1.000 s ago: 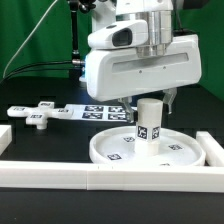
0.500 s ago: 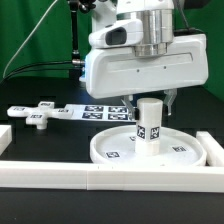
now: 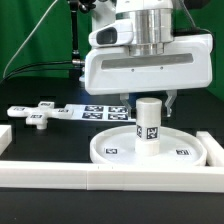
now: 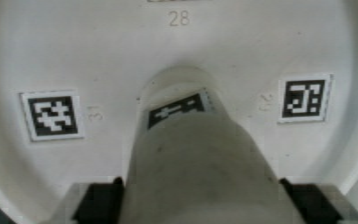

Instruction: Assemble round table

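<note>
Since the leg point(image 3: 149, 126) looks rigid, light, slick plastic, I'd pinch its top above the disc point(image 3: 108, 151); gripper point(image 3: 149, 102) closed, gripping it.

The upright leg point(image 3: 148, 125) blocks the disc point(image 3: 98, 148) at its middle, border rails point(image 3: 100, 177) wall its front (and the exterior view's right), while bare table point(image 3: 50, 145) lies open beside the foot point(image 3: 38, 114).

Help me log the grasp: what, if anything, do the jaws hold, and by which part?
The leg, by its top end. The leg stands upright on the disc, its top end between the gripper's jaws.
</note>
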You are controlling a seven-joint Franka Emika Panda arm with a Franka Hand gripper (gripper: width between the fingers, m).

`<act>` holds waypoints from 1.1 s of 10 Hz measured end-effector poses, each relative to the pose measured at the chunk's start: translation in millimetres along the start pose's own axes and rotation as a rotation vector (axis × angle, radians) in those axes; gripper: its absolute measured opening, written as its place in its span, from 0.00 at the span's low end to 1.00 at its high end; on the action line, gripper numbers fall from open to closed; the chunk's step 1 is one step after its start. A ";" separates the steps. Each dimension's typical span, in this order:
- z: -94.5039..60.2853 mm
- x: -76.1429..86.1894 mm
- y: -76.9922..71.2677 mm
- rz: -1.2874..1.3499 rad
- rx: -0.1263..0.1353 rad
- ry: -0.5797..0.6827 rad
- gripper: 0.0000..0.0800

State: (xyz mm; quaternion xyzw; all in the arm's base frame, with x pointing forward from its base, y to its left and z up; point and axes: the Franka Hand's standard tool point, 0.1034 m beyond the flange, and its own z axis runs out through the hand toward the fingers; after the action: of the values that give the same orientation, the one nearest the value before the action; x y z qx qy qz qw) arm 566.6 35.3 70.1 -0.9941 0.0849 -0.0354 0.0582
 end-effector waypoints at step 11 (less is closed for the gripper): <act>-41.0 -3.3 17.4 -0.130 0.014 -0.010 0.81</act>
State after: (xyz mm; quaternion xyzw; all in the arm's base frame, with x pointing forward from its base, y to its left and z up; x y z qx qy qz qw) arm 557.2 14.4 108.4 -0.9972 0.0199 -0.0348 0.0633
